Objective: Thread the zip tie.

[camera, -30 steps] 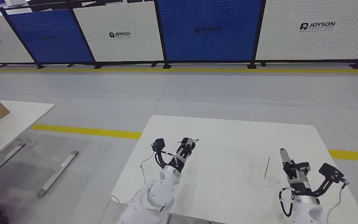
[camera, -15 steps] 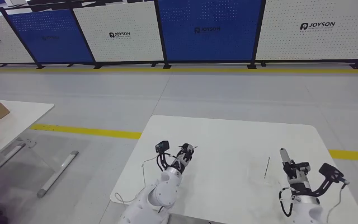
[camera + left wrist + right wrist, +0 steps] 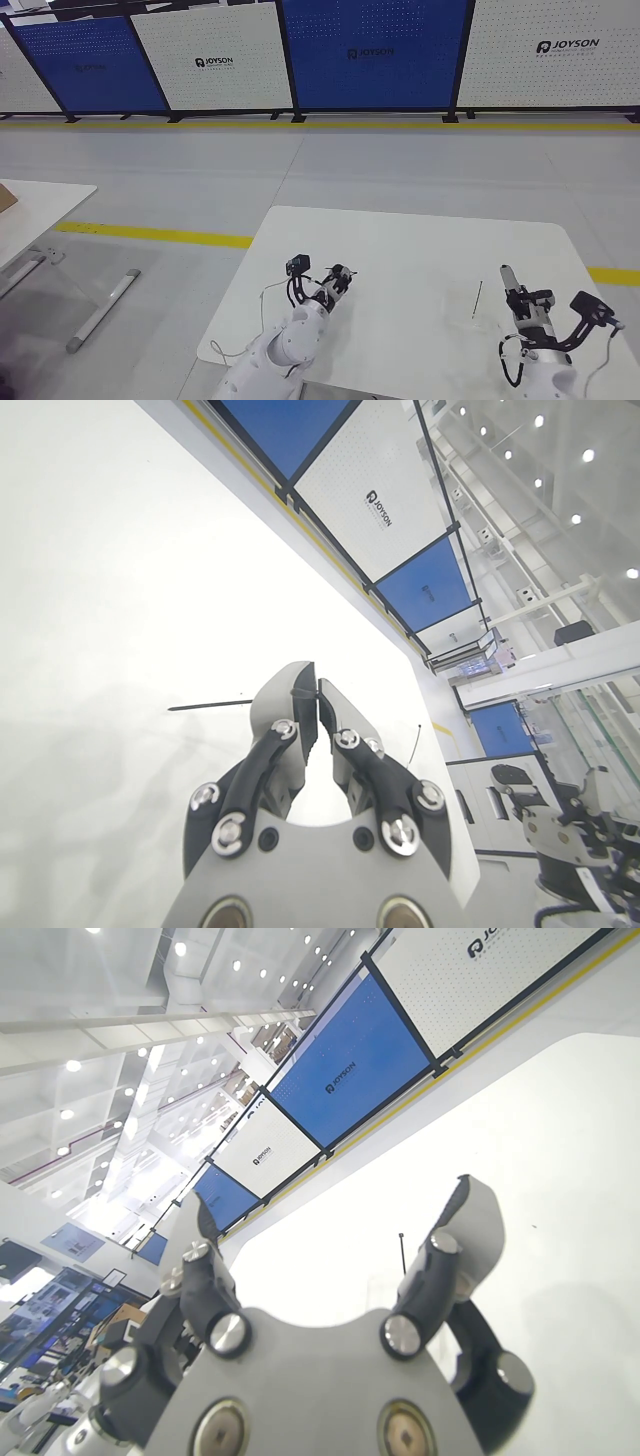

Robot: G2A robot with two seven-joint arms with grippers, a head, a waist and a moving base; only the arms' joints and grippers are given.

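Left wrist view: zip tie (image 3: 210,705) across tool (image 3: 317,681)

The left claw (image 3: 342,273), pinching a zip tie (image 3: 210,705), shifts a little across the bench (image 3: 420,240) toward the second zip tie (image 3: 477,298) and draws slightly back from the bench's far edge. Its arm swings the same way.
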